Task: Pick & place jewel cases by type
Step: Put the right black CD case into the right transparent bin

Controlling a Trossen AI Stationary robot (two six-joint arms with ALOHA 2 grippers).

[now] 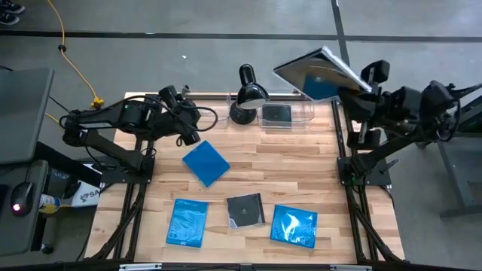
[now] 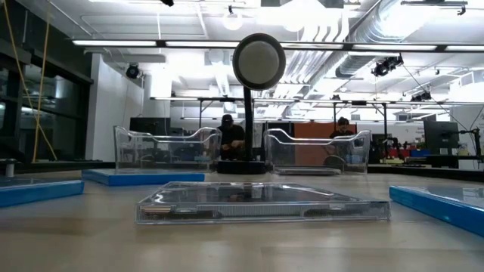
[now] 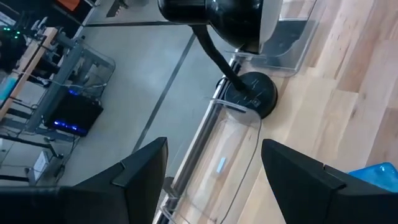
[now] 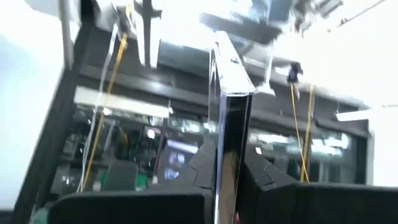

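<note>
Held case: a dark jewel case (image 1: 320, 71) with a glossy clear front, lifted clear of the desk (image 1: 301, 162) and tilted, above and just right of the right-hand clear bin (image 1: 286, 114), probably to slide it in beside its own kind.
Right fingers: the right gripper (image 4: 227, 168) is pinched tight on that case's edge, so the case stands edge-on between them.
Case in bin: one dark case (image 1: 276, 114) already lies flat in the right-hand clear bin, which suggests this bin takes the dark type.
Loose cases: nearer the front edge than that bin lie a blue case (image 1: 205, 163) turned askew, another blue case (image 1: 187, 223), a dark case (image 1: 246, 210) and a third blue case (image 1: 294, 226), all flat and apart, not yet sorted.
Left fingers: the left gripper (image 3: 214, 165) stands fairly wide and empty, high up near the left clear bin (image 3: 224, 162).
Lamp: a black desk lamp (image 1: 247, 96) stands between the two bins.
</note>
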